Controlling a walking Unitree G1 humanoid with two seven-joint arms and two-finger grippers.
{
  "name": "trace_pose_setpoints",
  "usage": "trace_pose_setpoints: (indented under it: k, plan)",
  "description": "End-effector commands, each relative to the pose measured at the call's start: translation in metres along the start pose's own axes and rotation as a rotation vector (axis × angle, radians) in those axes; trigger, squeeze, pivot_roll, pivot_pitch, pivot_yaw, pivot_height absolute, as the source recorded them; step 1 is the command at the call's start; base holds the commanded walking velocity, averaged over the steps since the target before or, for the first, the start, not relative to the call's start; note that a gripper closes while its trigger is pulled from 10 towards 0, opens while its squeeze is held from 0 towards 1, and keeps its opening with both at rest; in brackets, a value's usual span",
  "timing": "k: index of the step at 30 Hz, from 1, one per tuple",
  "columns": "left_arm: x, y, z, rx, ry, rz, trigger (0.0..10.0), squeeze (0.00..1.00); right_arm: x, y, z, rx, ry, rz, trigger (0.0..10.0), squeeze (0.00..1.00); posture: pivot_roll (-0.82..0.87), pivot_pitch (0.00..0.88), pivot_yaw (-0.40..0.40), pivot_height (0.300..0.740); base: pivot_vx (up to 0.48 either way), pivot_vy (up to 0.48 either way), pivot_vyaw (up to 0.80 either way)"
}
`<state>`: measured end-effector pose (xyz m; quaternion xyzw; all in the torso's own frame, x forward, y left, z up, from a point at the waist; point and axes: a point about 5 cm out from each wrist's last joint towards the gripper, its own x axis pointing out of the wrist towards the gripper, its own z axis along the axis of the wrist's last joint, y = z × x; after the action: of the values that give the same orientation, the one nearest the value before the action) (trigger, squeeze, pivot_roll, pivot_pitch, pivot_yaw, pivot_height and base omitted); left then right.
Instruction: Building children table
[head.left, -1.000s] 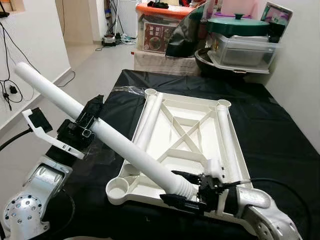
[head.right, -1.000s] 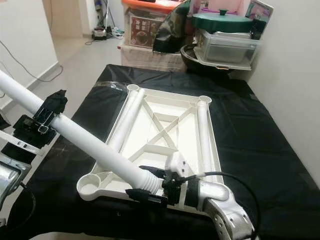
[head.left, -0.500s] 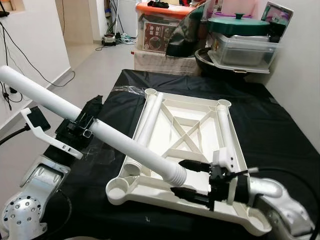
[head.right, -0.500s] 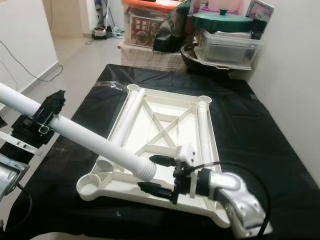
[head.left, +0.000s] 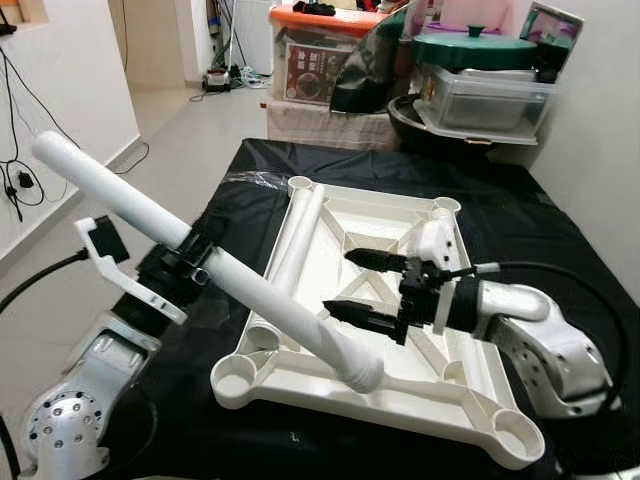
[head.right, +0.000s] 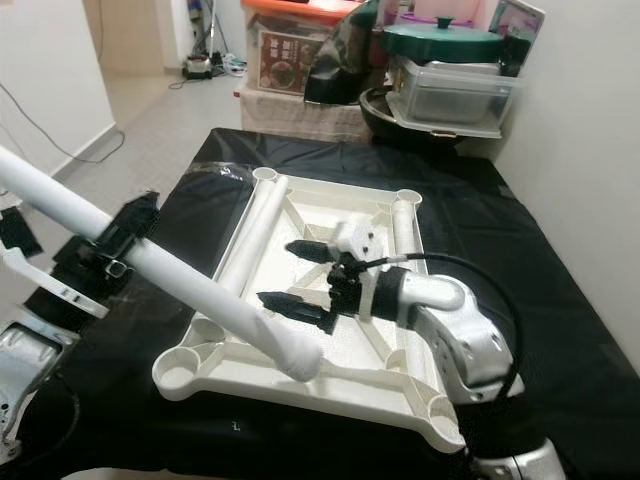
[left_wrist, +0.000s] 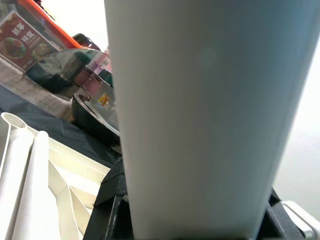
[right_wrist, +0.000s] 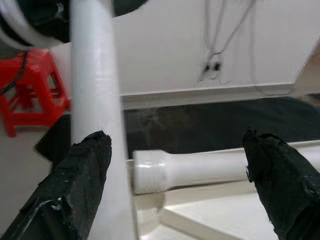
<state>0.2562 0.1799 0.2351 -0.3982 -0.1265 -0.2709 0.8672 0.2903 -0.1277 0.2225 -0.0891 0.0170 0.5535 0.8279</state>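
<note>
1. Lay upside down on a black-covered table (head.left: 560, 260): a white plastic tabletop (head.left: 380, 290), ribbed with crossed braces, a round socket at each corner; three loose white legs (head.left: 300, 235) rested inside, two along its 9 o'clock edge and one along its 3 o'clock edge.
2. Slanted from 10 o'clock down to the tray's near edge: a long white table leg (head.left: 250, 295), threaded end low, near the middle of that edge.
3. Clamped round that leg's middle: the left gripper (head.left: 192, 262), arm bent up from 7 o'clock.
4. Hovered over the tabletop's centre, pointing toward 9 o'clock: the right gripper (head.left: 362, 285), fingers spread wide, holding nothing, lower fingertip close to the leg.
5. Stacked beyond at 12 o'clock: storage boxes (head.left: 320, 65); a green lid (head.left: 478, 50) on clear tubs.
</note>
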Motion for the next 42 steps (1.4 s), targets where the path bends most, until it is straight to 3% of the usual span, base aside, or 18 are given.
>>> trace_pose_setpoints:
  k: [1, 10, 20, 21, 27, 34, 35, 36, 42]
  plan:
    - [0.001, -0.004, 0.000, 0.014, -0.002, -0.026, 0.0, 0.00, 0.008, 0.006, 0.001, 0.008, 0.015, 0.050, 10.0, 1.00, 0.06, 0.000, -0.082, 0.740, 0.000, 0.000, 0.00]
    - [0.003, -0.005, -0.006, 0.024, 0.010, -0.026, 0.0, 0.00, 0.022, 0.024, 0.004, 0.041, 0.099, 0.222, 10.0, 1.00, 0.06, 0.000, -0.091, 0.740, 0.000, 0.000, 0.00]
    - [0.008, -0.004, -0.008, 0.028, 0.015, -0.027, 0.0, 0.00, 0.042, 0.029, -0.006, 0.061, 0.170, 0.188, 10.0, 1.00, 0.06, 0.000, -0.082, 0.740, 0.000, 0.000, 0.00]
    - [0.010, -0.005, -0.010, 0.027, 0.023, -0.036, 0.0, 0.00, 0.053, 0.028, -0.009, 0.050, 0.190, 0.152, 10.0, 1.00, 0.05, 0.000, -0.077, 0.740, 0.000, 0.000, 0.00]
    - [0.013, -0.006, -0.012, 0.023, 0.034, -0.052, 0.0, 0.00, 0.074, 0.021, -0.018, 0.008, 0.243, 0.052, 10.0, 1.00, 0.06, 0.000, -0.079, 0.740, 0.000, 0.000, 0.00]
    - [0.012, -0.005, -0.016, 0.017, 0.046, -0.045, 0.0, 0.00, 0.081, 0.019, -0.022, -0.065, 0.323, 0.010, 10.0, 0.98, 0.06, 0.000, -0.085, 0.740, 0.000, 0.000, 0.00]
    - [0.012, -0.005, -0.017, 0.014, 0.047, -0.043, 0.0, 0.00, 0.081, 0.020, -0.022, -0.056, 0.323, 0.018, 0.7, 0.98, 0.07, 0.000, -0.086, 0.740, 0.000, 0.000, 0.00]
    - [0.012, -0.005, -0.018, 0.013, 0.047, -0.042, 0.0, 0.00, 0.082, 0.021, -0.023, -0.037, 0.317, 0.027, 0.0, 0.98, 0.07, 0.000, -0.088, 0.740, 0.000, 0.000, 0.00]
    - [0.012, -0.003, -0.019, 0.010, 0.049, -0.030, 0.0, 0.00, 0.081, 0.023, -0.025, -0.013, 0.314, 0.033, 0.0, 0.98, 0.06, 0.000, -0.087, 0.740, 0.000, 0.000, 0.00]
